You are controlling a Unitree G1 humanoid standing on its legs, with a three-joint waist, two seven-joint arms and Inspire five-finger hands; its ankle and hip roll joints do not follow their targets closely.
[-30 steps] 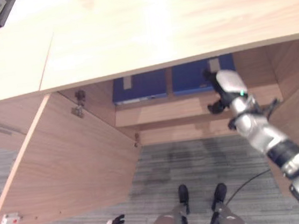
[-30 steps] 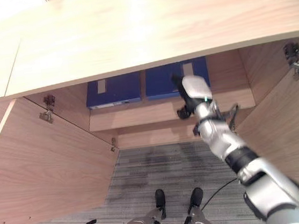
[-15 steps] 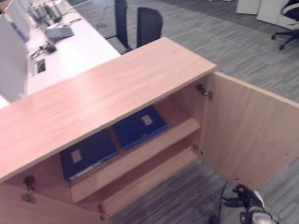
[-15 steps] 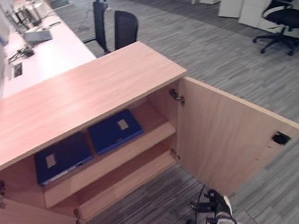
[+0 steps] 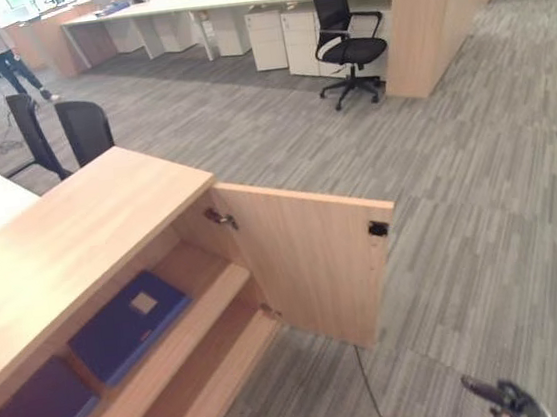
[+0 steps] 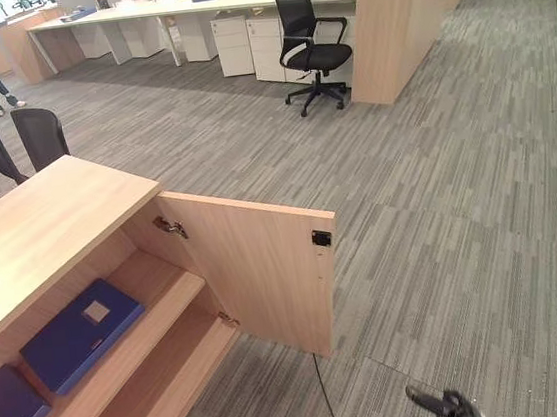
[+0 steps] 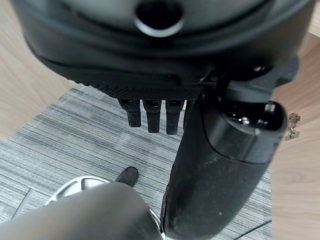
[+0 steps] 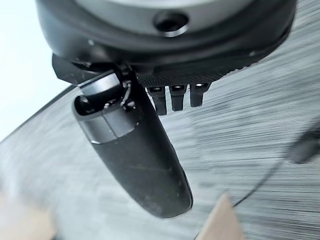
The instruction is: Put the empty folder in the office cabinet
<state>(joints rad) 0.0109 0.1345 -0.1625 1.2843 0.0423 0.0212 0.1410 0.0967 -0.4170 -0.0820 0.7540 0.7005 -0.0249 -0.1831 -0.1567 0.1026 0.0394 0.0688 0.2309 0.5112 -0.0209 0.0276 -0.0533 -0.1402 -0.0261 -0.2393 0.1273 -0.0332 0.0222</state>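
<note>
Now we see two blue folders (image 6: 79, 332) flat on the open cabinet's (image 6: 48, 220) upper shelf, door (image 6: 255, 266) swung wide, carpet (image 6: 443, 240) beyond, right robot hand (image 8: 145, 165) and left robot hand (image 7: 220, 170) relaxed, empty.

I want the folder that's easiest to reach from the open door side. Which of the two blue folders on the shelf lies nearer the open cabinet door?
The blue folder with the square label, lying fully in view beside the open door; the other folder sits farther along the shelf, cut by the view's edge.
</note>
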